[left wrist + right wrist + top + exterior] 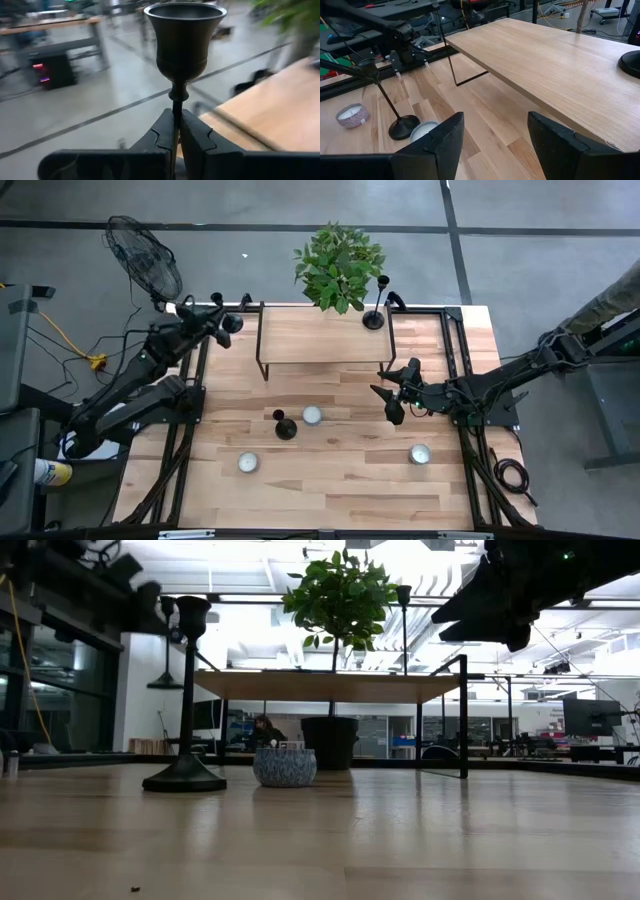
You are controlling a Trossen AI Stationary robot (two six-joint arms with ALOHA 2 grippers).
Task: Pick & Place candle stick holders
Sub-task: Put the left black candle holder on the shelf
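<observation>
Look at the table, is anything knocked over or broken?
No, nothing stands out. One candle stick holder stands upright on the table beside a white candle. Another stands upright on the raised shelf. The left gripper holds a third by its stem. The right gripper is open and empty.

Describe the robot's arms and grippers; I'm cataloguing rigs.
Both arms are dark, jointed and slim. The left gripper has two black, angular wedge-shaped fingers. The right gripper has two broad, flat black fingers. A dark cable lies coiled beside the right arm.
</observation>
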